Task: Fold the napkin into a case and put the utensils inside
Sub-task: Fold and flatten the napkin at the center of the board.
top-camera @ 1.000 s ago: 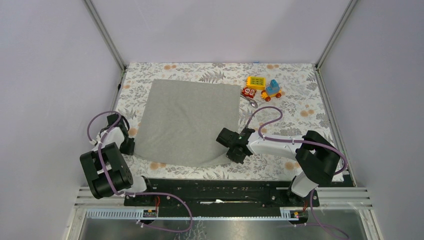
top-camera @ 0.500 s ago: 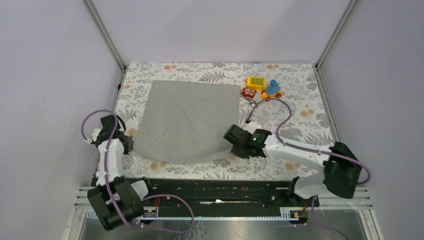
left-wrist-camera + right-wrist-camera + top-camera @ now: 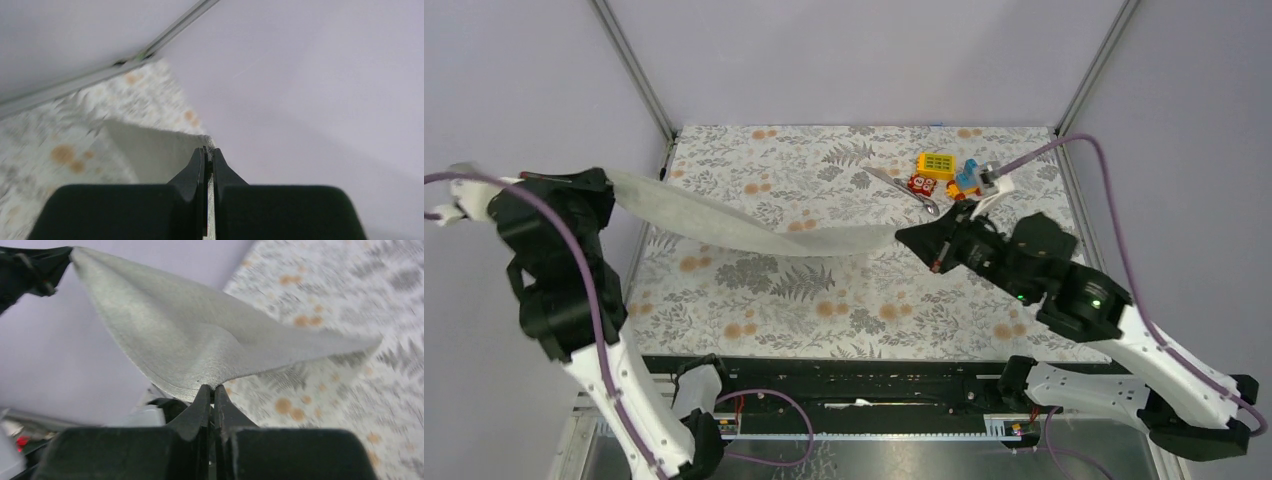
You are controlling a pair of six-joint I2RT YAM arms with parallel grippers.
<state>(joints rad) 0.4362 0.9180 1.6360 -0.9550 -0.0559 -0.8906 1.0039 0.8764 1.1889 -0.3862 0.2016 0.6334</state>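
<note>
Top external looks down from high above and behind the arm bases, far enough back to take in the whole floral-printed tablecloth [image 3: 824, 290] and both arms. Left wrist sits very close behind the black left gripper [image 3: 208, 156], facing a corner of the tablecloth and the lilac wall. Right wrist sits just as close behind the black right gripper [image 3: 211, 390], facing leftward across the table. All three share the plain grey soft cloth napkin [image 3: 714, 222].

The left arm [image 3: 559, 270] and right arm [image 3: 1074, 292] had black joints, white links and purple cables [image 3: 1116, 240]; a green light [image 3: 1095, 297] glowed on the right arm.
</note>
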